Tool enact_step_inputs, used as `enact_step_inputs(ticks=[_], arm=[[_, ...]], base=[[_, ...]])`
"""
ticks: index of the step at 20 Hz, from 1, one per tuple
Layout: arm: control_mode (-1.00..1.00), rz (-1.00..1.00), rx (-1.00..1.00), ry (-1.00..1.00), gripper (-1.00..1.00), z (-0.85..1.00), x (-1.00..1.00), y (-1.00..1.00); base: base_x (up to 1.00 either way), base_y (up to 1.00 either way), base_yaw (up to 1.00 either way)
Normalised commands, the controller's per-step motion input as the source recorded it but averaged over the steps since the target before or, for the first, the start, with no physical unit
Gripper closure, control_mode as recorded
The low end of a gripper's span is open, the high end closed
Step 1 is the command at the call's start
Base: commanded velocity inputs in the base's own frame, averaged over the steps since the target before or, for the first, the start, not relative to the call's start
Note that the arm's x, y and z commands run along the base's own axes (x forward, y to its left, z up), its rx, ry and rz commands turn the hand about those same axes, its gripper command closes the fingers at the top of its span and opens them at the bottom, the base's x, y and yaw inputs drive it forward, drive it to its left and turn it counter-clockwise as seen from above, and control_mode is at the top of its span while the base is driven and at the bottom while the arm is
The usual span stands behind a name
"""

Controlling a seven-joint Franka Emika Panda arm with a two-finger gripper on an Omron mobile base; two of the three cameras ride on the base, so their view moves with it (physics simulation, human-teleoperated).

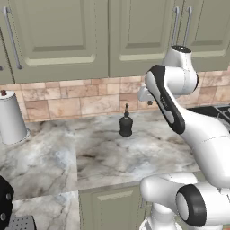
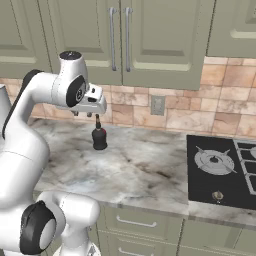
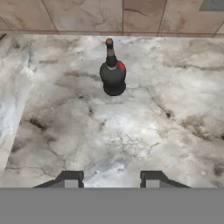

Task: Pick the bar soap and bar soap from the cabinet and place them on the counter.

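1. Here, my pincer (image 3: 109,179) hovers above the worktop (image 3: 144,131), jaws partly apart, holding nothing.
2. Black bottle (image 3: 113,76) stands at 12 o'clock.
3. Cabinet (image 2: 120,40) doors closed; soaps unseen.

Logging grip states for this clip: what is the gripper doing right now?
Gripper: open, nothing between the fingertips; it hovers above the counter, short of the black bottle.

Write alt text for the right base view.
A white arm holds its gripper above a black bottle on the marble counter. The cabinet doors above are closed, and a black stove sits to the right.
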Motion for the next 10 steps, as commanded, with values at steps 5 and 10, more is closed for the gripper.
enact_step_inputs(ticks=[5, 10], arm=[[-1.00, 0.00, 0.00, -0.02, -1.00, 0.00, -0.04, 0.00], [-1.00, 0.02, 0.00, -0.22, -1.00, 0.31, -0.20, -0.16]], base=[[0.00, 0.00, 0.00], [0.00, 0.00, 0.00]])
